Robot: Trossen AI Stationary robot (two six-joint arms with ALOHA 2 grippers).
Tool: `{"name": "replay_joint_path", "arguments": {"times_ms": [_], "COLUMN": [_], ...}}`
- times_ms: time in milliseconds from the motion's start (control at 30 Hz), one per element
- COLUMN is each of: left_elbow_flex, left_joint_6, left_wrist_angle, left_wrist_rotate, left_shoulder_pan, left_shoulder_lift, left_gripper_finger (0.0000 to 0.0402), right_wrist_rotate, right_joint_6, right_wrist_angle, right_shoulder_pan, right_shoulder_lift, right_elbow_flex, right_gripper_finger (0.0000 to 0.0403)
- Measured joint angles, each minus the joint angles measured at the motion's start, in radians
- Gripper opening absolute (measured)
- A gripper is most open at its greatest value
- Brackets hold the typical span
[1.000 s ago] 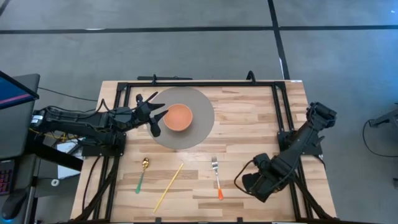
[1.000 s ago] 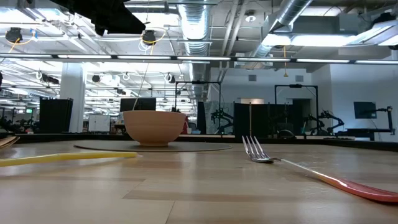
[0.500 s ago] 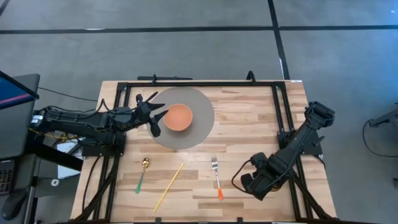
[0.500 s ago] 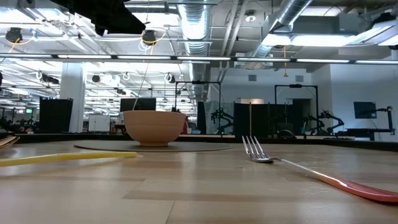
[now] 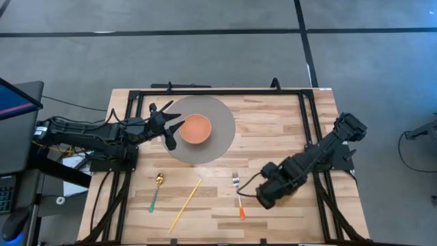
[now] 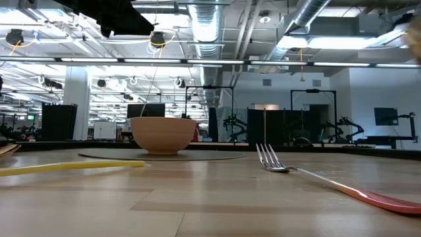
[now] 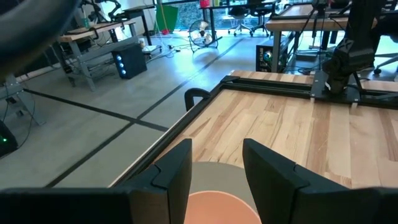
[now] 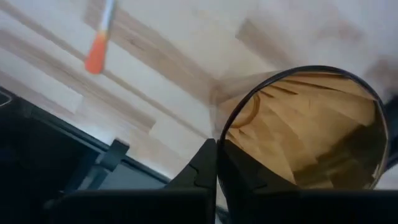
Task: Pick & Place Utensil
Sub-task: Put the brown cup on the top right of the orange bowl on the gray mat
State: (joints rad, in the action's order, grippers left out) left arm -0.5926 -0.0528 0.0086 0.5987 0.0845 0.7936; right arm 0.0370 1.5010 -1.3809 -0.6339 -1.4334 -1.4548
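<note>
High view: left gripper (image 5: 174,128) beside orange bowl (image 5: 196,128) on grey mat (image 5: 222,137), fingers spread, empty. Right gripper (image 5: 263,196) just right of fork (image 5: 238,194), cup held. Spoon (image 5: 156,190), yellow stick (image 5: 184,203) lie at front left.

Low view: fork tines raised off table (image 6: 210,197); black gripper at top left.

Left wrist view: fingers (image 7: 177,171) apart over bowl.

Right wrist view: fingers closed on glass cup (image 8: 305,130); fork's orange handle tip (image 8: 97,59) near. No writing legible.
</note>
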Motion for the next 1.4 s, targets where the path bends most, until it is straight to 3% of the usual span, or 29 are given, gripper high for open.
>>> {"name": "replay_joint_path", "arguments": {"times_ms": [133, 233, 367, 467, 633, 833, 1000, 1167, 1400], "left_elbow_flex": [0.000, 0.000, 0.000, 0.000, 0.000, 0.000, 0.000, 0.000, 0.000], "left_joint_6": [-0.002, -0.003, -0.003, -0.003, -0.003, -0.003, -0.003, -0.003, -0.003], "left_wrist_angle": [0.000, 0.000, 0.000, 0.000, 0.000, 0.000, 0.000, 0.000, -0.001], "left_wrist_rotate": [0.000, 0.000, 0.000, 0.000, 0.000, 0.000, 0.000, 0.000, 0.000], "left_shoulder_pan": [0.000, 0.000, 0.000, 0.000, 0.000, 0.000, 0.000, 0.000, 0.000], "left_shoulder_lift": [0.000, 0.000, 0.000, 0.000, 0.000, 0.000, 0.000, 0.000, 0.000], "left_gripper_finger": [0.0145, 0.0145, 0.0145, 0.0145, 0.0145, 0.0145, 0.0145, 0.0145, 0.0145], "right_wrist_rotate": [-0.122, -0.237, -0.371, -0.409, -0.348, -0.289, -0.117, -0.112, -0.055], "right_joint_6": [-0.242, -0.510, -0.906, -1.116, -1.339, -1.490, -1.593, -1.673, -1.743], "right_wrist_angle": [-0.002, 0.016, 0.139, 0.260, 0.443, 0.451, 0.487, 0.388, 0.033], "right_shoulder_pan": [0.103, 0.192, 0.325, 0.444, 0.624, 0.798, 0.906, 0.965, 1.067], "right_shoulder_lift": [0.000, 0.000, -0.001, -0.010, -0.051, -0.126, -0.218, -0.323, -0.521], "right_elbow_flex": [-0.070, -0.106, -0.109, -0.109, -0.109, -0.109, -0.132, -0.344, -0.794], "right_gripper_finger": [0.0009, 0.0004, 0.0006, 0.0011, 0.0011, 0.0008, 0.0011, 0.0012, 0.0012]}}
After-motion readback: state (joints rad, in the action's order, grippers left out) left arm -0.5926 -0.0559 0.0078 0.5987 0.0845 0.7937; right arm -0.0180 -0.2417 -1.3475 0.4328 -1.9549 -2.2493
